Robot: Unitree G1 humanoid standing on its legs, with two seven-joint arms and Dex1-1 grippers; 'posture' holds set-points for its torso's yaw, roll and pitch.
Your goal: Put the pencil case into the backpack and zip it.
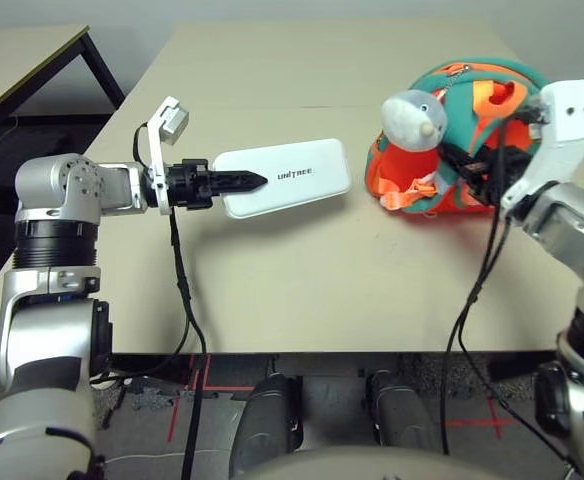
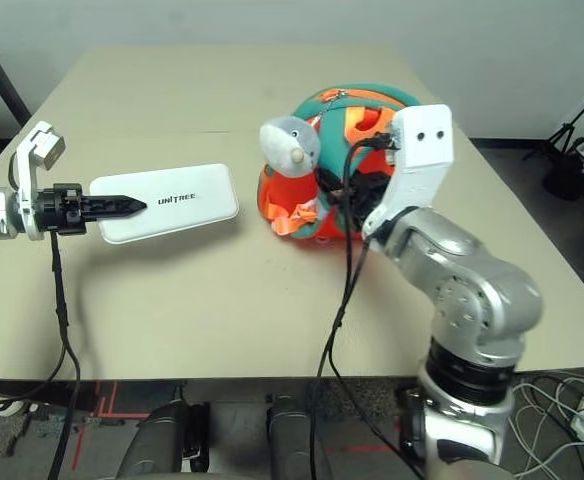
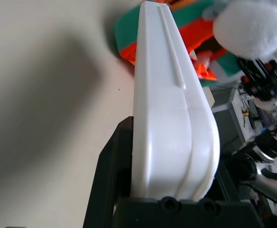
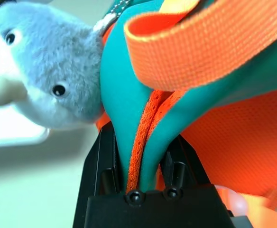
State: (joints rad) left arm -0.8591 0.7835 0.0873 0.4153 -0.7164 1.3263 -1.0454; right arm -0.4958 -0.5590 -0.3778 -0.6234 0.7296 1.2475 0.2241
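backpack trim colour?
Teal trim on the orange backpack; clearest in the right wrist view.

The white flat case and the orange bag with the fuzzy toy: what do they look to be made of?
The flat white rectangular pencil case looks like smooth, slightly glossy hard plastic, with moulded ridges. The orange-and-teal backpack looks like fabric: mesh weave and woven webbing straps. Its grey dolphin charm looks like fuzzy plush.
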